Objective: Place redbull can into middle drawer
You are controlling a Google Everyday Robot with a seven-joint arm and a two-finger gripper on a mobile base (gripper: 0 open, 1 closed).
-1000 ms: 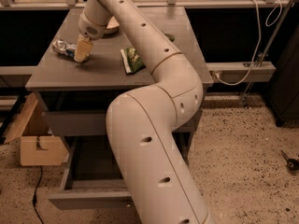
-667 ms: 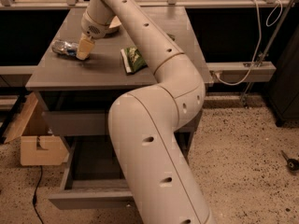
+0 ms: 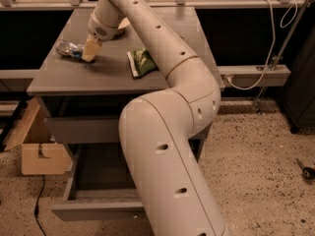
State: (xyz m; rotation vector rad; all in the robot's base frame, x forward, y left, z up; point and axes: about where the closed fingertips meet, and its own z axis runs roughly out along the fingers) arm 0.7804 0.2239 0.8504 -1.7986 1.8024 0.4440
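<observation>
The redbull can (image 3: 68, 49) lies on its side near the left edge of the grey table top (image 3: 113, 80). It is slim and silver with a blue patch. My gripper (image 3: 90, 51) points down at the can's right end and touches or nearly touches it. The middle drawer (image 3: 93, 209) is pulled open low at the front of the table. Its inside shows grey and bare where my arm does not cover it. My arm hides the drawer's right part.
A green-and-white snack bag (image 3: 141, 63) lies on the table right of the gripper. A closed drawer front (image 3: 81, 130) sits above the open drawer. A cardboard box (image 3: 42, 156) stands on the floor at the left. Cables (image 3: 268, 38) hang at the right.
The gripper has shifted only slightly beside the can. The can lies in about the same place.
</observation>
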